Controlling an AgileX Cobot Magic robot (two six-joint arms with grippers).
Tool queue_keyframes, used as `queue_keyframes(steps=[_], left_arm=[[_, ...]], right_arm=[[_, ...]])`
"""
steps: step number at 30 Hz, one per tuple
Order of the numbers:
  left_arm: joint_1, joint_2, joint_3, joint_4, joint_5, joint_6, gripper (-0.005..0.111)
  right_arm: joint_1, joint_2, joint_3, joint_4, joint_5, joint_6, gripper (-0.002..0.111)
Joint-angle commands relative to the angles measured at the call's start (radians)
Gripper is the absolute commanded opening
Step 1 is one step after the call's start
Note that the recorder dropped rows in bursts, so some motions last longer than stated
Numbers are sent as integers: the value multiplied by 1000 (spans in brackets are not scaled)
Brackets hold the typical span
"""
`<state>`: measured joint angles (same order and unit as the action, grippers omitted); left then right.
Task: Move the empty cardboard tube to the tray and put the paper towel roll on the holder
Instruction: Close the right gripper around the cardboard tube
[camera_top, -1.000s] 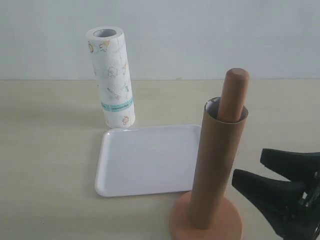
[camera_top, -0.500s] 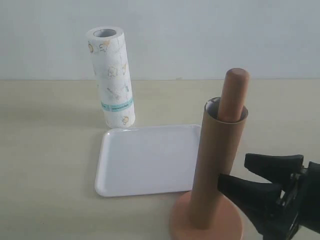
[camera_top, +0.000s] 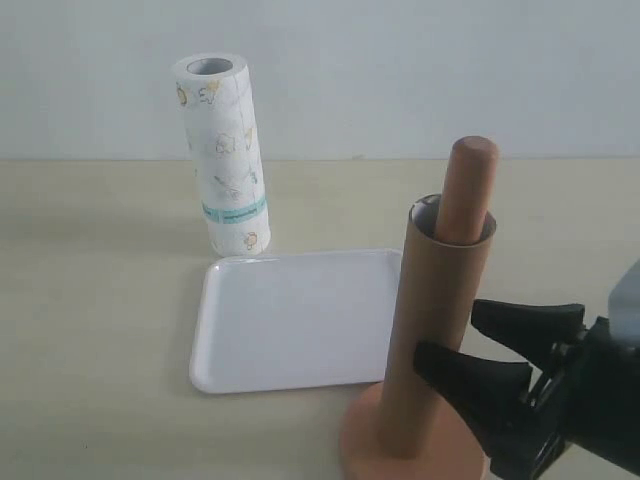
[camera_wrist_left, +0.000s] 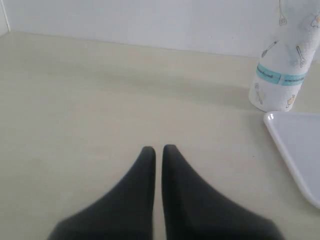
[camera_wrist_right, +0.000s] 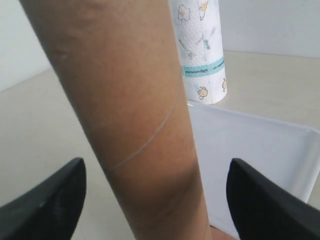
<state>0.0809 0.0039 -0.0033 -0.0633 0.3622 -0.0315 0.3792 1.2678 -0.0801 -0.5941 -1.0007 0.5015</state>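
The right gripper (camera_wrist_right: 156, 165) has its jaws wide apart, and the empty cardboard tube (camera_wrist_right: 120, 100) stands between them, not squeezed. The left gripper (camera_wrist_left: 158, 150) is pressed together, holding nothing.

The long brown cardboard tube (camera_top: 435, 300) is matt and slightly rough, with a faint spiral seam and shallow dents in its skin, while the orange-brown wooden holder (camera_top: 468, 190) looks smooth with a soft satin finish. The flat white rectangular tray (camera_top: 290, 320) is smooth, plastic-looking and faintly glossy. The thick white printed paper towel roll (camera_top: 222, 150) is soft, matt paper, and the pale beige table (camera_top: 100, 300) is matt.
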Motion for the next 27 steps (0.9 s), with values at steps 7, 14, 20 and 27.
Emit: queue_keyframes(steps=[7, 14, 20, 27], left_arm=[[2, -4, 3, 0, -2, 3, 4], [2, -4, 3, 0, -2, 3, 4], [2, -4, 3, 0, -2, 3, 4], [2, -4, 3, 0, -2, 3, 4]], right_arm=[[3, 2, -30, 20, 7, -22, 73], [3, 2, -39, 9, 11, -15, 73], [3, 2, -41, 11, 11, -13, 73], [75, 78, -89, 26, 25, -18, 73]])
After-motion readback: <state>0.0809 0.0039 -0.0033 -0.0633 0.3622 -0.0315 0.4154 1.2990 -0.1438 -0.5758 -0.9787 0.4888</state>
